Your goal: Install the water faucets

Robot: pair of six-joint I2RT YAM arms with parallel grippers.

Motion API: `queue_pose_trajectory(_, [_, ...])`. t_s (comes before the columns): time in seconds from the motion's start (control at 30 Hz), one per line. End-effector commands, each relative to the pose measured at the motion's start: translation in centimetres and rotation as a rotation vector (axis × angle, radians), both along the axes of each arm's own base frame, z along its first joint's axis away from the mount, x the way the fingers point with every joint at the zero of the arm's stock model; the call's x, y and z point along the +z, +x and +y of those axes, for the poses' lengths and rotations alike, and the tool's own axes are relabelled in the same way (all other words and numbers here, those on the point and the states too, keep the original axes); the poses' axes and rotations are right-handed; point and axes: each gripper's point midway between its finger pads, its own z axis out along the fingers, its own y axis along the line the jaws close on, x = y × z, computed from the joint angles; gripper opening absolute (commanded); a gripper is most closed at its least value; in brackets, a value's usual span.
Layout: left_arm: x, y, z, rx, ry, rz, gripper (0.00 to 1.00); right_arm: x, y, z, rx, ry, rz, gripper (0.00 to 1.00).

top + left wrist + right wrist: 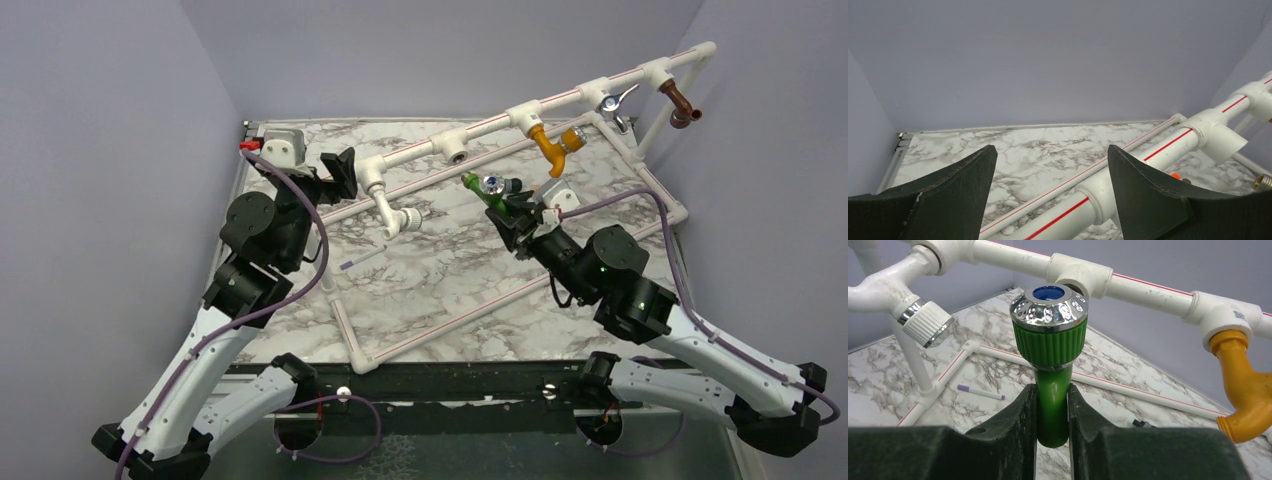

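1. Gripping the green faucet point(1050, 340) by its stem, the right gripper point(1052, 410) has both jaws pressed tight against the plastic; the round silver knob faces the camera on that wrist.
2. The faucet hangs above the marble table point(450, 270), near an empty tee socket point(1080, 277) on the white pipe frame point(590, 95); a yellow faucet point(1243, 385) sits fitted farther right along the pipe.
3. The left gripper point(1052, 160) stands with jaws spread, holding nothing, beside the frame's left end; a purple pen point(360, 260) lies on the marble.
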Motion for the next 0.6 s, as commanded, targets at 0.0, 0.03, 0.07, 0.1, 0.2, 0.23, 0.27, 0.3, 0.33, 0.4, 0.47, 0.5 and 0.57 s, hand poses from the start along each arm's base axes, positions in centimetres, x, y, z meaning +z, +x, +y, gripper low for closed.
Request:
queue_pose_trajectory(0.0, [0.0,1.1,1.6,0.117,0.043,-0.023,0.82,4.6,0.2,0.3,-0.002,0.099,-0.106,0.0])
queue_pose_trajectory(0.03, [-0.2,1.3,1.7,0.128,0.045,-0.016,0.82,4.8,0.2,0.4,-0.001,0.101,-0.111,0.0])
queue_pose_trajectory(0.07, [-0.5,1.5,1.9,0.144,0.065,-0.01,0.83,4.9,0.3,0.5,0.0,0.1,-0.115,0.01])
queue_pose_trajectory(0.1, [-0.8,1.7,2.1,0.158,0.074,-0.003,0.83,5.0,0.4,0.6,0.0,0.101,-0.118,0.0])
queue_pose_trajectory(0.2, [-1.3,1.8,2.1,0.163,0.078,0.008,0.83,5.0,0.6,1.1,0.005,0.098,-0.119,0.01])
queue_pose_trajectory(0.23, [-1.6,1.8,2.0,0.161,0.08,0.013,0.83,5.0,0.7,1.1,-0.001,0.098,-0.121,0.01])
queue_pose_trajectory(0.27, [-1.8,1.9,2.0,0.161,0.083,0.019,0.83,5.0,0.9,1.1,-0.01,0.099,-0.123,0.01])
queue_pose_trajectory(0.3, [-2.1,1.9,2.0,0.164,0.09,0.025,0.83,4.9,1.1,1.1,-0.02,0.099,-0.123,0.01])
queue_pose_trajectory(0.33, [-2.5,2.1,2.1,0.172,0.098,0.035,0.83,4.8,1.2,1.1,-0.028,0.101,-0.126,0.01])
queue_pose_trajectory(0.4, [-3.3,2.3,2.2,0.184,0.119,0.054,0.83,4.5,1.7,1.2,-0.047,0.093,-0.127,0.01])
queue_pose_trajectory(0.47, [-3.9,2.5,2.2,0.19,0.134,0.07,0.83,4.3,2.1,1.0,-0.073,0.083,-0.13,0.01])
queue_pose_trajectory(0.5, [-4.2,2.6,2.1,0.19,0.14,0.077,0.83,4.2,2.2,1.0,-0.079,0.084,-0.13,0.01])
queue_pose_trajectory(0.57, [-4.7,2.7,2.0,0.187,0.149,0.088,0.83,4.1,2.3,1.0,-0.085,0.086,-0.136,0.01])
